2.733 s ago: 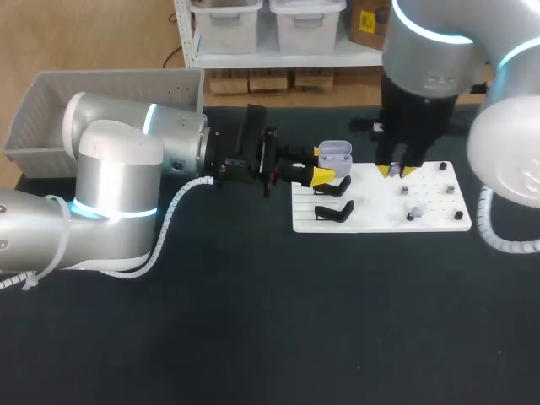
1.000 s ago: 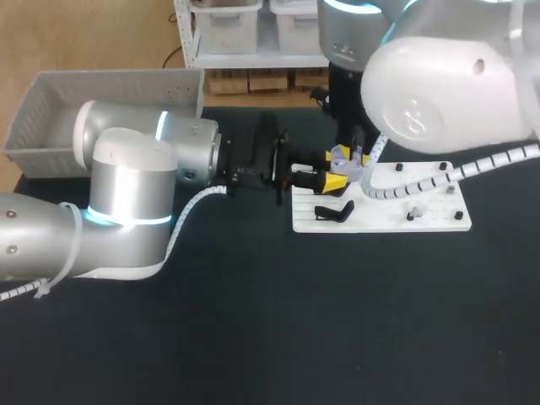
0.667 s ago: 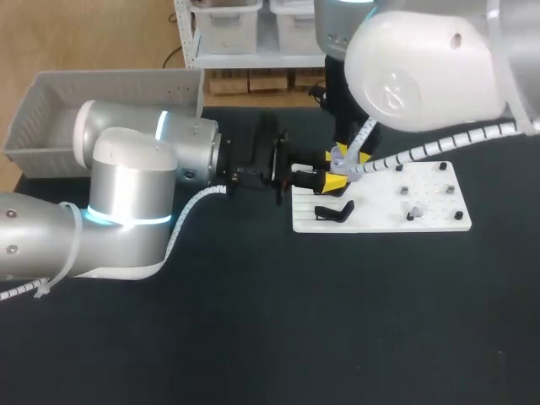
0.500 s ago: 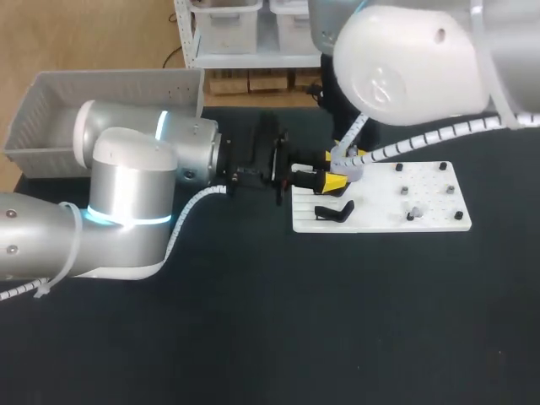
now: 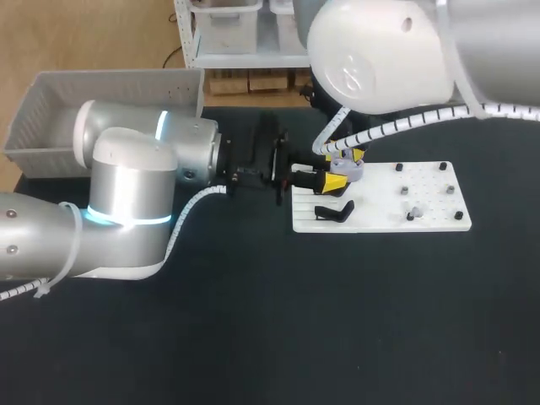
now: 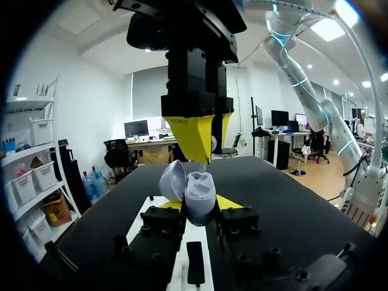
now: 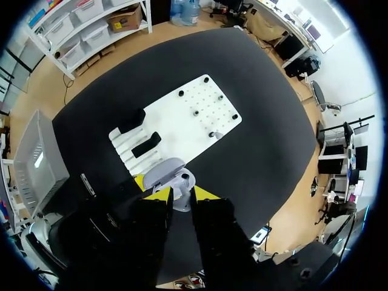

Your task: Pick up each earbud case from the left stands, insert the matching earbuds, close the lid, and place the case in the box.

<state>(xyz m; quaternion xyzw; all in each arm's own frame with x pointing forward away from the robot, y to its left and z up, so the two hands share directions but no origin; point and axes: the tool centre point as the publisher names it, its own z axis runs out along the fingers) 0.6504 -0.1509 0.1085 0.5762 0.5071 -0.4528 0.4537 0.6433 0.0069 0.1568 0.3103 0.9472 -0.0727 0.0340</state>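
The big black table (image 5: 253, 337) holds everything. My left arm (image 5: 126, 194), thick and silver-white, lies low and flat across the table from the left side, pointing at the white board. My right arm (image 5: 380, 51), with its big round white elbow up high, bends in from the right and points straight down. A grey plastic box (image 5: 51, 110) sits at the far left corner of the table. A flat white board with holes (image 5: 430, 215) lies on the right part of the table. The left gripper (image 5: 329, 179) is at the left edge of the board, and its two yellow fingers squeeze the small light purple earbud case (image 5: 348, 171) from both sides. The case (image 6: 200, 194) is held above the board with its round lid tipped up. The right gripper (image 5: 350, 156) hangs just over the case. It has hold of a small light purple earbud. A black stand (image 5: 335, 211) sits on the board near the case. Little dark pegs (image 5: 411, 215) dot the right part of the board.
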